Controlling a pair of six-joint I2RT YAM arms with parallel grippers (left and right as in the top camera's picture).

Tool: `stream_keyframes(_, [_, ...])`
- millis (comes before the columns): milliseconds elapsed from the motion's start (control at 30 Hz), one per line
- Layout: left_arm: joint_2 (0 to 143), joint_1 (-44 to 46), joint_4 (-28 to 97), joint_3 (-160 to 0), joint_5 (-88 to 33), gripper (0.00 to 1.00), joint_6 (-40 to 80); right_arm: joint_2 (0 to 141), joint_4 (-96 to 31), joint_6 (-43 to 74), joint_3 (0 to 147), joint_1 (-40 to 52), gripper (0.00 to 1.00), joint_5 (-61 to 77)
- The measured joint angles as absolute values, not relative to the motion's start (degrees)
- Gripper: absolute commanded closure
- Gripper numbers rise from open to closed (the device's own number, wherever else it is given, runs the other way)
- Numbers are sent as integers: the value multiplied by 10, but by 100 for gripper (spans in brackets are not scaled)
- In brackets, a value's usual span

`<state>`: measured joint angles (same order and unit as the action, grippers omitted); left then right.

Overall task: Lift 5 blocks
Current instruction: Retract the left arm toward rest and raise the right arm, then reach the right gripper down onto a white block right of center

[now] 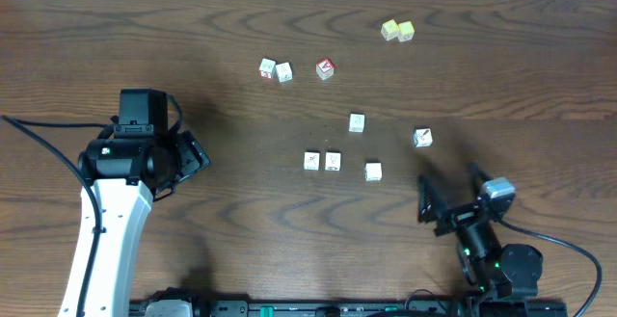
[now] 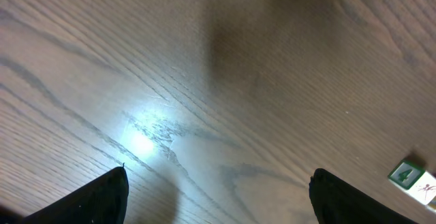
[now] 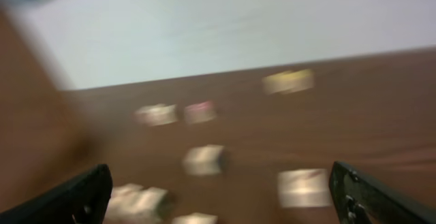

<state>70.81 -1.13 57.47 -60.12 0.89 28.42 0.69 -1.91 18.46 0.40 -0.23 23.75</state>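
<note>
Blocks: five on the table, all resting flat on the wood, none in either pincer.
- pair-left block and pair-right block sit side by side with a narrow gap, mid-table.
- front block is just right of that pair, a bit nearer the robot.
- centre block is behind those three.
- right block is off to the right, rotated relative to the others.

Left gripper: fingers spread wide, with only bare wood between them in the wrist view. Overhead it sits on the left side of the table, well apart from every block. A green-marked cube shows at the wrist frame's lower right edge, outside the fingers; can't tell which cube it is.

Right gripper: fingers spread in a V, nothing between them. It sits at the near right, pointing up-table. The right block and front block are its nearest, but it touches neither. Its wrist view is motion-blurred and shows the cubes only as smears.

Other cubes, far side of the table:
- red-faced cube.
- left whitish cube and second whitish cube, close together just left of the red-faced one.
- first yellow cube and second yellow cube, touching, at the far right.
</note>
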Motion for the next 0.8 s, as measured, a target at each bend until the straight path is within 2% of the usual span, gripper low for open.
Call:
stream_keyframes(133, [708,-11,575,-601,9,15,300,7,56,300,4,-2,1,331])
stream_keyframes(300, [708,-11,576,-600,9,14,303,6,283,383,7,-2,1,387])
stream_keyframes(367, [708,-11,576,-600,10,14,304,6,286,392,24,-2,1,389])
stream_keyframes(433, [708,-11,576,-600,10,14,305,8,234,388,52,-2,1,386])
stream_keyframes(600, [708,-11,576,-600,11,14,307,75,-65,306,212,-2,1,359])
stream_keyframes(800, [709,-11,576,-599,13,14,310,284,-393,187,456,-2,1,309])
